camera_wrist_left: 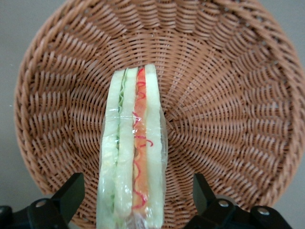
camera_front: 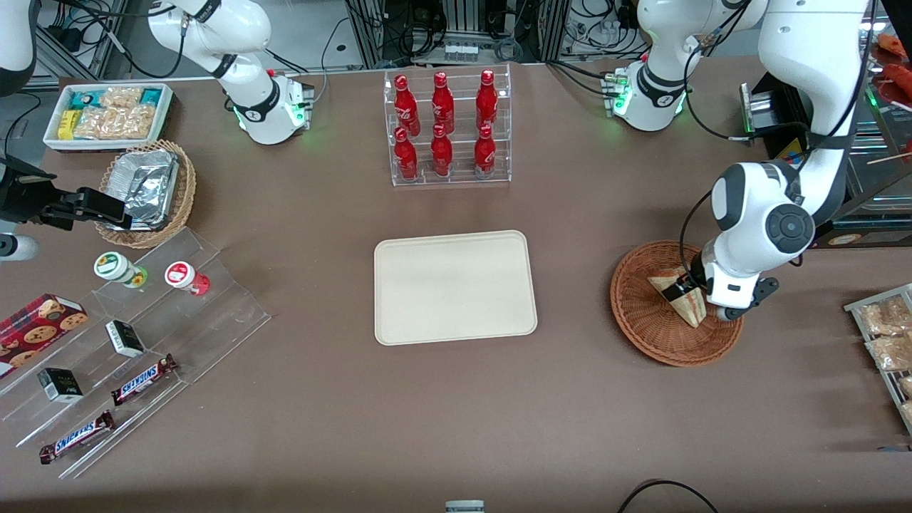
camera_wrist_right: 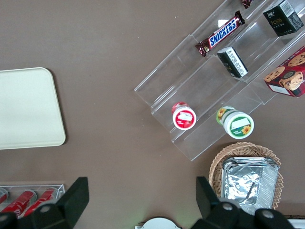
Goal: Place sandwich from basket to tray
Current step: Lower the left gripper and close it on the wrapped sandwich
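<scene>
The sandwich (camera_front: pixel 677 296) is a clear-wrapped wedge of pale bread with green and red filling, lying in the round reddish-brown wicker basket (camera_front: pixel 641 328) toward the working arm's end of the table. My gripper (camera_front: pixel 702 301) is above the basket and stands open. In the left wrist view the sandwich (camera_wrist_left: pixel 133 157) lies between the two black fingers (camera_wrist_left: pixel 71 193), with a gap of basket (camera_wrist_left: pixel 228 95) weave on each side. The cream-beige tray (camera_front: pixel 454 286) lies bare at the table's middle, beside the basket; the tray (camera_wrist_right: pixel 26 107) also shows in the right wrist view.
A clear rack of red bottles (camera_front: pixel 445 128) stands farther from the front camera than the tray. Snack packets (camera_front: pixel 883 335) lie at the working arm's end. Toward the parked arm's end are an acrylic step stand (camera_front: pixel 135 356) with snacks, a tan foil-filled basket (camera_front: pixel 146 192) and a white bin (camera_front: pixel 107 114).
</scene>
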